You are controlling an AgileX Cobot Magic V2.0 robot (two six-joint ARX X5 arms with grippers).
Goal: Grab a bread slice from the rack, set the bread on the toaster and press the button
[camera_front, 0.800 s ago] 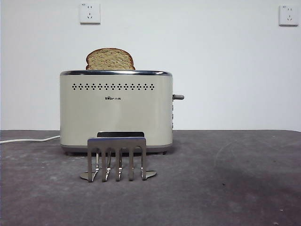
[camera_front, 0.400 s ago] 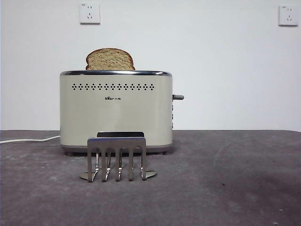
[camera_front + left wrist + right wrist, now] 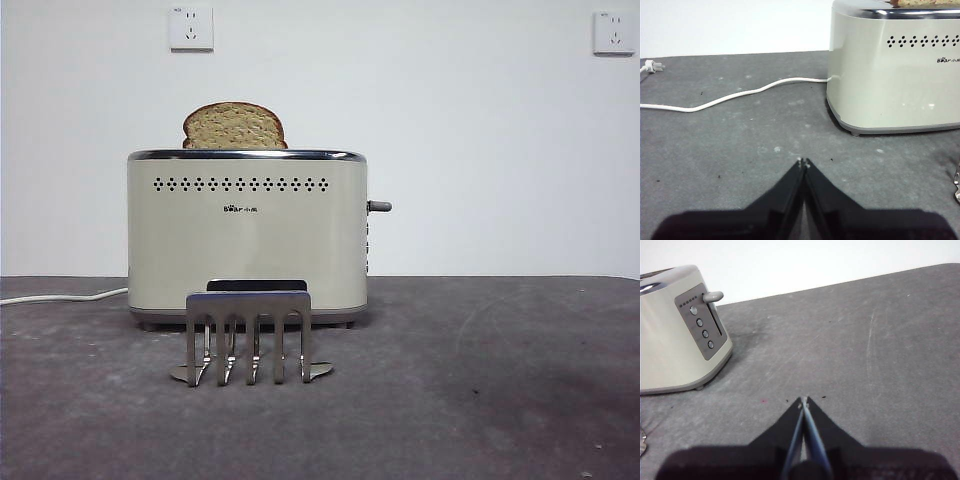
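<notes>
1. The bread (image 3: 234,126) already stands in the toaster (image 3: 246,235); the rack (image 3: 248,335) is empty.
2. Both claws, left (image 3: 803,162) and right (image 3: 803,400), are closed, holding nothing.
3. Bring the right claw squarely onto the lever (image 3: 713,296); press straight down.

You've got a cream-beige toaster (image 3: 246,235) with a shiny chrome rim, a row of little dark vent holes and a small dark logo. The bread (image 3: 234,126) is tan-brown with a speckled crumb and a darker crust. The rack (image 3: 249,335) is brushed silver metal. Your table (image 3: 480,380) is dark grey and mottled, the cord (image 3: 730,96) is white, and the wall (image 3: 480,140) is plain white with white sockets (image 3: 191,28).
</notes>
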